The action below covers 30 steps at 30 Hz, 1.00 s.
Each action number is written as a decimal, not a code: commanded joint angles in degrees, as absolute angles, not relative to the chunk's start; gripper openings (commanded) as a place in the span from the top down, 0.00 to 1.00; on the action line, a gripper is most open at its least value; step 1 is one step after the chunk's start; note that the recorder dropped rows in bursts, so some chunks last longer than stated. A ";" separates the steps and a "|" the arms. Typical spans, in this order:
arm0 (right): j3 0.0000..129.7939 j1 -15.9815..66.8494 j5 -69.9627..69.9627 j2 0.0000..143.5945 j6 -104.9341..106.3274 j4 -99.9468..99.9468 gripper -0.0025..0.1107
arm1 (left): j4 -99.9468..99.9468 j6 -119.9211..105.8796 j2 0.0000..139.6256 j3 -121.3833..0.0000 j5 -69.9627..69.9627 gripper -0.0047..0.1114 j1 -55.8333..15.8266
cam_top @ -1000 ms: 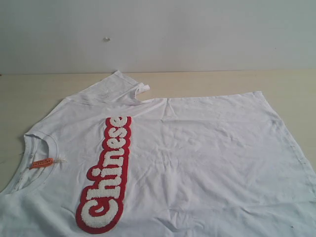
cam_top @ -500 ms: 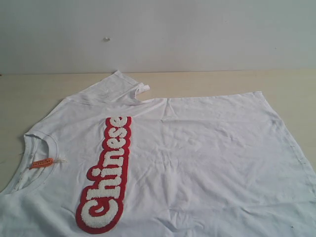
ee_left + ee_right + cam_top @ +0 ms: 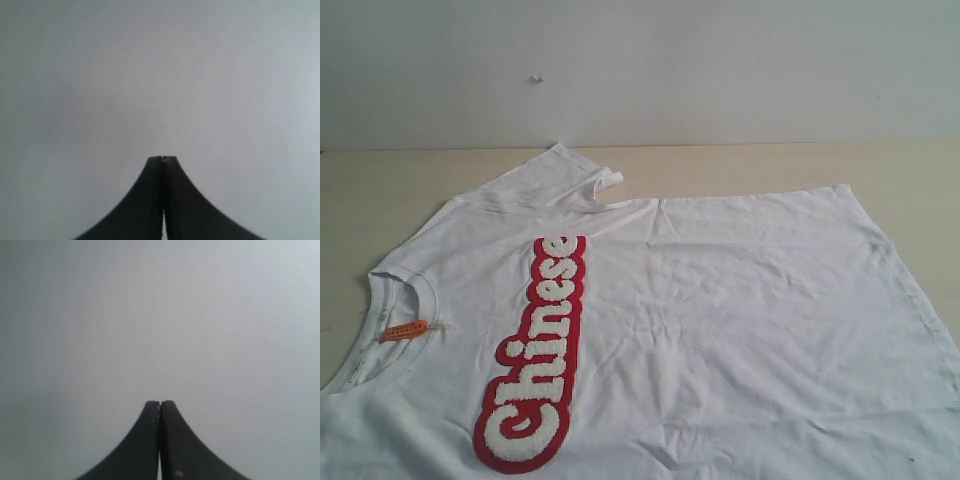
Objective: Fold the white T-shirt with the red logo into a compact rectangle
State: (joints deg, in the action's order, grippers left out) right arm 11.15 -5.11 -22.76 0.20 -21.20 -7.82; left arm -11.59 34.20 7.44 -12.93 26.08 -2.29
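Nothing on the table has moved since the earlier frames: the shirt [image 3: 720, 330] lies flat and unfolded across the centre and bottom of the frame on the table [image 3: 420, 175], logo [image 3: 535, 350] lower left. Folding looks unstarted. The left gripper [image 3: 162, 159] and right gripper [image 3: 160, 403] are pressed together, empty, off the cloth; nothing obstructs.

My left wrist camera gives me only the left gripper [image 3: 162, 160]: its two dark fingers [image 3: 142, 205] are pressed flat together, tips meeting, and they point at a plain pale grey backdrop [image 3: 160, 75].
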 commanded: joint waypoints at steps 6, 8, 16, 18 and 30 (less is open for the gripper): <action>28.63 -5.34 -5.80 8.73 -35.15 -22.77 0.98 | -25.20 36.36 24.33 -37.79 3.79 0.96 -2.65; 34.72 -5.34 3.46 12.84 -32.08 -23.04 0.98 | -30.84 30.85 30.06 -44.68 -3.26 0.96 -2.65; 57.80 -5.34 41.68 33.41 10.52 13.60 0.98 | 1.16 -7.76 49.47 -50.15 -31.29 0.96 -8.52; 61.36 -5.34 48.11 40.75 15.29 15.49 0.98 | 15.18 -21.68 55.90 -50.15 -36.30 0.96 -11.37; 63.76 -5.34 53.33 72.52 38.55 19.95 0.89 | 31.49 -66.23 84.38 -52.92 -51.67 0.96 -13.34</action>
